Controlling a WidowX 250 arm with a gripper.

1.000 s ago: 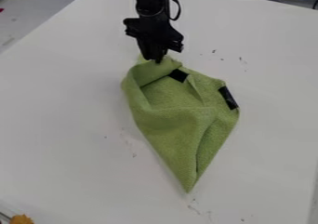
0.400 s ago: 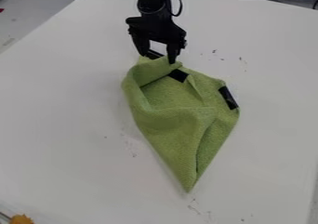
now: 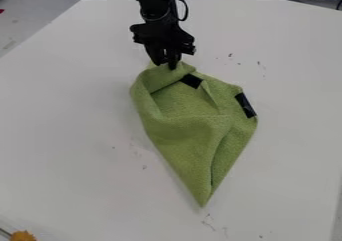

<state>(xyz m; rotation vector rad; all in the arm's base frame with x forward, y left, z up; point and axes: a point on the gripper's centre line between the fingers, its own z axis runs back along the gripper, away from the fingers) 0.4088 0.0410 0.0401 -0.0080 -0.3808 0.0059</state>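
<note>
toward the far edge of the tabletop [image 3: 73,155], the gripper [image 3: 165,66] is closed at the green cloth [image 3: 190,130]; whether it pinches fabric, i cannot tell.

What you can't make out fully here

You can't tell whether the gripper [image 3: 167,65] has any of the green cloth [image 3: 190,135] in its grasp, as their contact is too dark to read; the cloth's folds hide its underside and inner layers from you, and the top edge cuts off your black arm [image 3: 155,2]. At lower left you get just part of an orange thing [image 3: 23,235], cropped by the bottom edge, and at the left edge a sliver of something red [image 3: 1,10]; the dark specks [image 3: 230,55] on the white table [image 3: 73,115] are too small to identify
</note>
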